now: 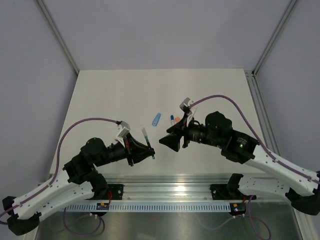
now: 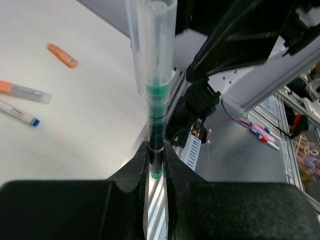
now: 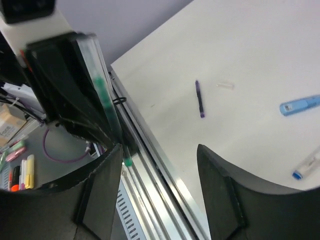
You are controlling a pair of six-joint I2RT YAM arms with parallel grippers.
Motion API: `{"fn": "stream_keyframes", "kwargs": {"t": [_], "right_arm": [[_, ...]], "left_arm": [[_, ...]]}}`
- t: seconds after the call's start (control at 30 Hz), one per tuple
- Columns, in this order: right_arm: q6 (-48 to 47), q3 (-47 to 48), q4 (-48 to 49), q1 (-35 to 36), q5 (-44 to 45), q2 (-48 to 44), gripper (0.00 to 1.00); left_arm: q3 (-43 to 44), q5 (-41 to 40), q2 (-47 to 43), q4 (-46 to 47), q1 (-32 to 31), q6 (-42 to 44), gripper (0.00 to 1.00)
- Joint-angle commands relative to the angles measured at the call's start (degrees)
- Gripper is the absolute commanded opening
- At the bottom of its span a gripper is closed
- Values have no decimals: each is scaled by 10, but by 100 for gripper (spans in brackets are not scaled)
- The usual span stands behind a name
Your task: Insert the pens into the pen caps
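Your left gripper (image 2: 156, 156) is clamped tight on the lower end of a green-cored clear plastic pen (image 2: 159, 85), which stands up between its black fingers in the left wrist view. Your right gripper (image 3: 159, 170) faces it a little apart, jaws spread wide with nothing between them.

From above, the two grippers sit nose to nose over the near part of the pale table (image 1: 100, 100), and the pen is a thin stick rising from the left one.

The left wrist camera gives the clearest look at three things lying flat: a short orange plastic cap (image 2: 62, 55), a clear-barrelled pen with an orange end (image 2: 25, 91) and, just beside that, a white-barrelled pen with a blue end (image 2: 20, 114).

Only the right wrist camera shows a thin dark purple pen (image 3: 199, 98) with a tiny clear cap (image 3: 225, 85) near it. The light blue tubular cap (image 3: 300, 105) appears there and overhead, on the table just beyond the grippers.
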Motion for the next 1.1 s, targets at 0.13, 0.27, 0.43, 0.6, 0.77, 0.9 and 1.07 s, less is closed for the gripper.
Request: {"fn": "stream_keyframes", "kwargs": {"t": [0.13, 0.27, 0.43, 0.6, 0.77, 0.9, 1.07], "right_arm": [[-77, 160, 51, -95, -343, 141, 74], [-57, 179, 89, -97, -380, 169, 74], [-28, 160, 145, -96, -415, 175, 71], [-2, 152, 180, -97, -436, 190, 64], [10, 148, 188, -96, -439, 210, 61], [17, 146, 196, -97, -442, 223, 58], [17, 133, 200, -97, -438, 218, 50]], "left_arm": [[-8, 101, -2, 32, 0, -1, 0], [-12, 101, -5, 34, 0, -3, 0], [-15, 101, -3, 38, 0, -4, 0], [-19, 103, 6, 51, 0, -9, 0], [-21, 102, 8, 53, 0, -9, 0], [-20, 99, 12, 56, 0, -10, 0], [-20, 96, 10, 53, 0, -9, 0]]}}
